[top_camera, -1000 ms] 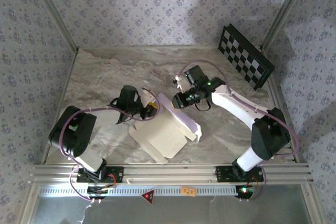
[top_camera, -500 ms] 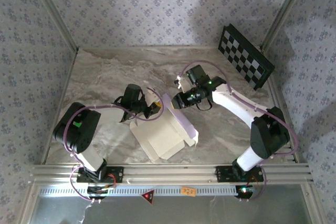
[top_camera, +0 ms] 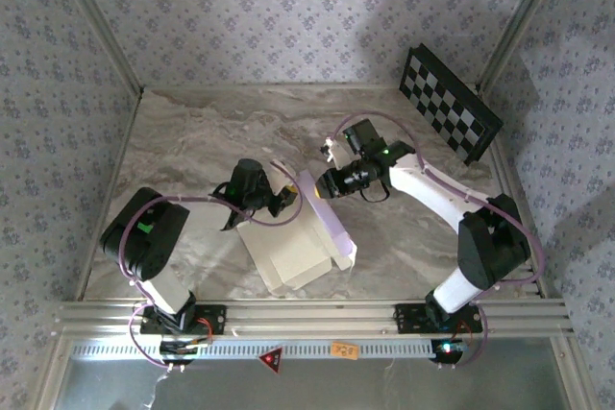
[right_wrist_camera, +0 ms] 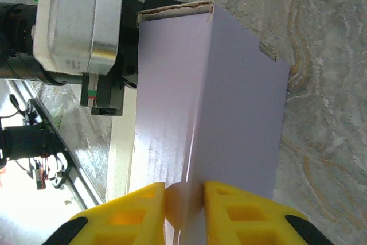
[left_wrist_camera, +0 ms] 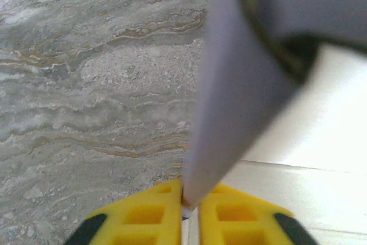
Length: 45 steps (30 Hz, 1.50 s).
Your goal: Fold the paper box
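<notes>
bases: both arms bolted at the near edge of the tabletop (top_camera: 192, 141); left arm (top_camera: 144, 242) and right arm (top_camera: 490, 247) reach inward to the centre.
paper box: (top_camera: 293, 252) mid-tabletop, between the arms, just ahead of the bases. Part-folded; cream floor lies flat, lilac wall (top_camera: 327, 218) on the far-right side stands up, near flaps look flat.
left fingers: (left_wrist_camera: 166, 207) yellow, pressed together on the thin edge of a lilac flap, pinching it at the box's far-left end.
right fingers: (right_wrist_camera: 155, 202) yellow, pinching the upright lilac wall from the far side; a crease runs up from the grip.
step (judgement): wall held up while the end flap is worked in; about midway, near side not formed.
risk 1: two pinches on one thin card. If the arms pull apart or twist, it likely tears or creases off the score line.
risk 2: both grips sit close to the card's edge. The flap may slip out and the wall may spring back flat.
risk 3: the box is light on a smooth tabletop. A push from either arm may slide or spin it.
checkerboard panel: (top_camera: 450, 103) leaning at the far right, well apart, not involved.
</notes>
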Available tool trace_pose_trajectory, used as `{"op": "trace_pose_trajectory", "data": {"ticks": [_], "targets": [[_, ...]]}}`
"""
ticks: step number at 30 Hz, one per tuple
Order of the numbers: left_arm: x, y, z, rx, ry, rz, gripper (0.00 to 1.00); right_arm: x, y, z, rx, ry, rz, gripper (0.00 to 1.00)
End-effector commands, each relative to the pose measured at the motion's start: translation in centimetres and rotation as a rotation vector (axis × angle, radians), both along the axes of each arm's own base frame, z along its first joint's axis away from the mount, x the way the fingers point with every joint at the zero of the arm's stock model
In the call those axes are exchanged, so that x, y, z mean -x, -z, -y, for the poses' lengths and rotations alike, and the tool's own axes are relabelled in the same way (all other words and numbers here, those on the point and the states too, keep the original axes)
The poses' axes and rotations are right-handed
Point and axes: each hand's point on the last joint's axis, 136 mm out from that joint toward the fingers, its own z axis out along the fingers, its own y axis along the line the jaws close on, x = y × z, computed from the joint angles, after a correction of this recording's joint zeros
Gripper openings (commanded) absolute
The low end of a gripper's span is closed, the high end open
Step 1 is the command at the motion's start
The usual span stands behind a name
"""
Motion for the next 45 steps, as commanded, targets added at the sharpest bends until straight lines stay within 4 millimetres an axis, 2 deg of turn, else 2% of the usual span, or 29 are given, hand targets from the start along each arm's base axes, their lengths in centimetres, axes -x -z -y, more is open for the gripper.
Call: {"op": "trace_pose_trajectory", "data": {"ticks": [1, 5, 13, 18, 21, 24, 29, 31, 33, 36, 41, 43, 45], "targets": [[-0.1, -1.0, 1.0, 0.054, 0.001, 0.027, 0.22, 1.0, 4.1, 1.7, 0.12, 0.024, -0.077, 0.23], [-0.6, -1.8, 1.0, 0.048, -0.003, 0.059, 0.28, 0.9, 4.0, 1.8, 0.119, 0.024, -0.074, 0.22], [-2.2, -2.6, 1.8, 0.062, -0.017, 0.069, 0.31, 0.9, 4.0, 1.9, 0.116, 0.025, -0.076, 0.23], [-3.5, -2.9, 1.8, 0.105, -0.116, 0.055, 0.14, 0.8, 3.8, 2.0, 0.115, 0.033, -0.071, 0.23], [-3.3, -3.1, 1.9, 0.125, -0.166, 0.08, 0.07, 0.7, 3.6, 2.1, 0.114, 0.044, -0.07, 0.26], [-3.0, -2.7, 1.9, 0.071, -0.234, 0.111, 0.0, 0.3, 2.9, 1.7, 0.091, 0.05, -0.047, 0.28], [-2.1, -2.0, 1.9, 0.044, -0.282, 0.12, 0.0, 0.4, 2.7, 1.7, 0.085, 0.051, -0.045, 0.29], [-1.6, -1.8, 2.0, 0.049, -0.27, 0.112, 0.04, 0.4, 2.7, 1.8, 0.086, 0.048, -0.042, 0.3], [-1.1, -2.0, 2.0, 0.06, -0.262, 0.117, 0.15, 0.5, 2.5, 1.9, 0.086, 0.048, -0.043, 0.31], [-0.3, -3.1, 1.8, 0.092, -0.239, 0.134, 0.26, 0.2, 1.5, 1.9, 0.071, 0.048, -0.021, 0.32], [0.5, -4.7, 1.2, 0.105, -0.225, 0.149, 0.34, 0.3, 0.2, 2.1, 0.064, 0.048, -0.011, 0.33], [0.7, -5.4, 1.0, 0.106, -0.224, 0.161, 0.36, -0.1, -1.3, 1.8, 0.048, 0.049, 0.019, 0.34], [0.9, -6.0, 0.8, 0.096, -0.221, 0.177, 0.38, -0.1, -1.8, 1.9, 0.045, 0.051, 0.026, 0.36]]}}
